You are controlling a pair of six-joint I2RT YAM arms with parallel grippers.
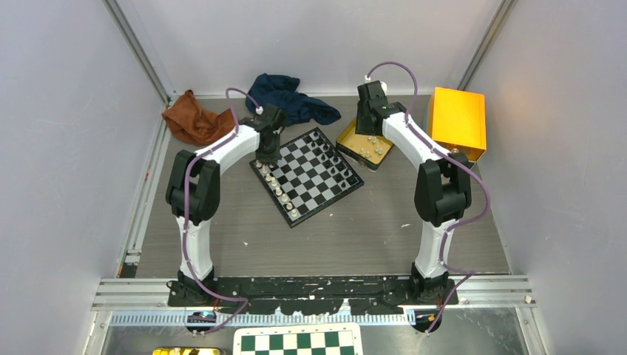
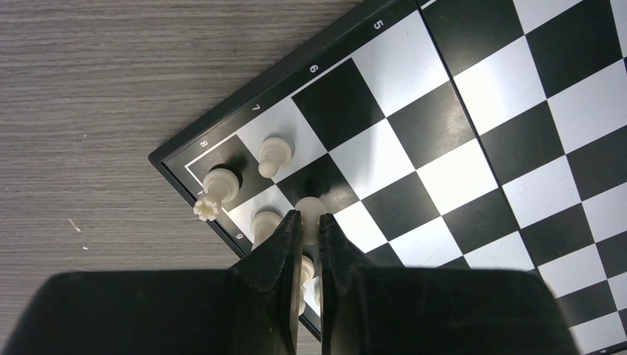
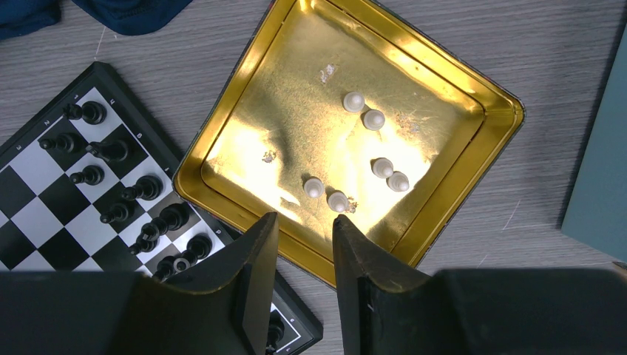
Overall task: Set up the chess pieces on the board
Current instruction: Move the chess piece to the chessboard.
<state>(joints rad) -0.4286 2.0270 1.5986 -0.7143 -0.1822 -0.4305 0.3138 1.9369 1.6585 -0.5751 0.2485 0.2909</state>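
Observation:
The board (image 1: 318, 177) lies turned at an angle in the middle of the table. White pieces (image 1: 277, 186) line its left edge and black pieces (image 1: 333, 157) its right edge. My left gripper (image 1: 268, 159) is over the board's far left corner; in the left wrist view my left gripper (image 2: 308, 222) is shut on a white pawn (image 2: 310, 208) above a dark square. A white rook (image 2: 222, 183) and a pawn (image 2: 273, 155) stand close by. My right gripper (image 3: 304, 222) is open and empty above a gold tin (image 3: 444, 214) holding several white pawns (image 3: 373, 118).
An orange box (image 1: 458, 122) stands at the back right beside the tin (image 1: 351, 142). A brown cloth (image 1: 194, 122) and a dark blue cloth (image 1: 292, 100) lie behind the board. A green-and-white checkered sheet (image 1: 299, 342) lies below the arm bases. Walls close in on both sides.

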